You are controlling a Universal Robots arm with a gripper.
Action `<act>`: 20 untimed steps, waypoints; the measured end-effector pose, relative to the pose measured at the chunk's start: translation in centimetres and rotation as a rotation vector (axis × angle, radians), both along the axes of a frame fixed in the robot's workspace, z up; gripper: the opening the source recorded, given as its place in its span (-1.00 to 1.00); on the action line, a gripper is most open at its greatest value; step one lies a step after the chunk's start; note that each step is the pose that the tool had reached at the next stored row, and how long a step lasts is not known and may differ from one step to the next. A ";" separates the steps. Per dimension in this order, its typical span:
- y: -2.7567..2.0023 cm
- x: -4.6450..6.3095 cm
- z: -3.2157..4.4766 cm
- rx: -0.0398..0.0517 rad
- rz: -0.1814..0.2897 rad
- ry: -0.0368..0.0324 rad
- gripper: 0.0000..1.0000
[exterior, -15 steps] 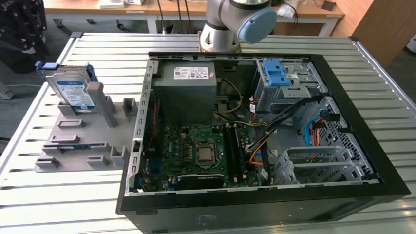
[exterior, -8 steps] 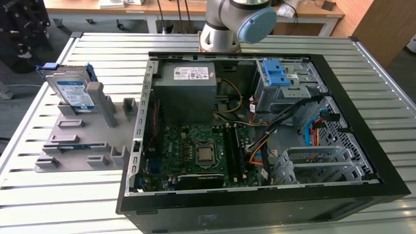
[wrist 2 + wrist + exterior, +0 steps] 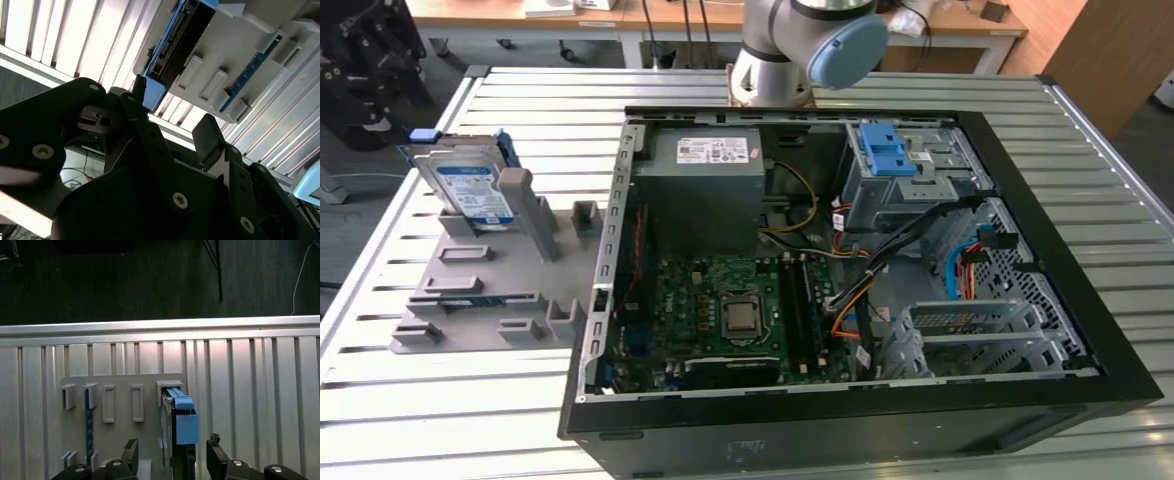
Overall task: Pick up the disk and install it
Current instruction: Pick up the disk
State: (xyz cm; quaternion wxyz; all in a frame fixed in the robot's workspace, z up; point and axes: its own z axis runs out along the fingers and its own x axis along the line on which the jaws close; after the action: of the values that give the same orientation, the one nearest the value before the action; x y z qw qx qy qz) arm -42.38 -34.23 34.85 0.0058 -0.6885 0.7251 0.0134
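On the grey rack (image 3: 494, 268), the disk (image 3: 470, 190) stands on edge for grabbing; gripper (image 3: 173, 442) jaws apart, seemingly straddling it.

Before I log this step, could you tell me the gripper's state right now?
Gripper: open, holding nothing; the disk stands ungrasped in its grey holder.

Lab: slatted metal bench (image 3: 454, 420), wooden desks (image 3: 467, 12)
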 end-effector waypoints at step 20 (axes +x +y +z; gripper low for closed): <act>0.99 -0.7 -2.06 -0.0115 0.000 -0.0106 0.29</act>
State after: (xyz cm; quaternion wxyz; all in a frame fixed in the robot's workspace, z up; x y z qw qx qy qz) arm -43.08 -33.24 32.78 0.0056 -0.6885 0.7252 0.0056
